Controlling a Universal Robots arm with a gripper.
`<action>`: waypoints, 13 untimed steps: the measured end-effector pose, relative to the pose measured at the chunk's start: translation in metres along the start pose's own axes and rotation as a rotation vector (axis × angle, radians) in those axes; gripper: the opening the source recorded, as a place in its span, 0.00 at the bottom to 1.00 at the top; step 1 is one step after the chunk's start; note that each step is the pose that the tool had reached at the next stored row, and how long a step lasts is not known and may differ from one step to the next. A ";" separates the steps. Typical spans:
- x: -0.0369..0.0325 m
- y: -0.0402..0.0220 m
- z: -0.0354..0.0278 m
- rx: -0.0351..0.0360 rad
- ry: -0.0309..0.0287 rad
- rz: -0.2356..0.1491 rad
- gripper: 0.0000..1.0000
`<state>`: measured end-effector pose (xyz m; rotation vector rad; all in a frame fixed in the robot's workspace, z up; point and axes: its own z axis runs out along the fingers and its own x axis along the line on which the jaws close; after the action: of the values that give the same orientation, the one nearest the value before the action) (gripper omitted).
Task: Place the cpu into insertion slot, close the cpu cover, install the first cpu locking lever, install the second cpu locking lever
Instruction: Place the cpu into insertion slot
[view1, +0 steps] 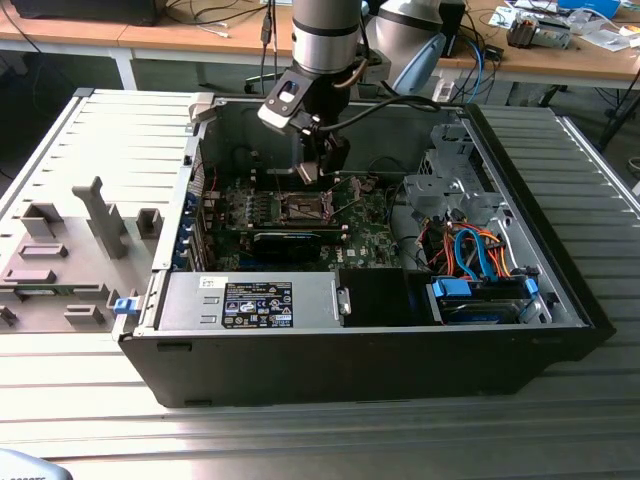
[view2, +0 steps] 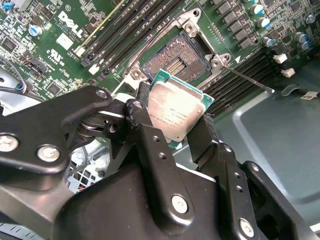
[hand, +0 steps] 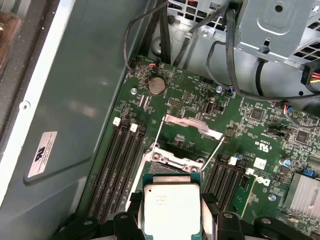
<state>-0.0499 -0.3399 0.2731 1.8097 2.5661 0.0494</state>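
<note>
gripper (view2: 174, 122): your claw pinches the cpu (view2: 176, 111) by opposite edges, keeping it flat.
cpu: held near the insertion slot (view2: 175, 62), not seated.
cpu cover (hand: 192, 125): raised, so the slot lies bare.

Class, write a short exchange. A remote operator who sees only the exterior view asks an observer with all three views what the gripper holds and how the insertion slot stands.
Operator: In the exterior view the gripper hangs over the motherboard inside the case. Is it holding anything?
Observer: Yes. In both wrist views it is shut on the cpu, with its fingers on two opposite edges of the chip.
Operator: Is the insertion slot free to take it?
Observer: In the second wrist view the insertion slot is bare. Its dark contact field is uncovered, and the cpu is not yet in it.
</note>
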 end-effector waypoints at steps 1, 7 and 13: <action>0.0000 0.0000 0.0000 -0.0001 -0.0002 0.006 0.55; 0.0000 0.0000 0.0001 -0.0003 -0.0009 0.027 0.55; 0.0000 0.0000 0.0002 -0.0006 -0.0013 0.041 0.55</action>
<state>-0.0499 -0.3399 0.2729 1.8611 2.5282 0.0490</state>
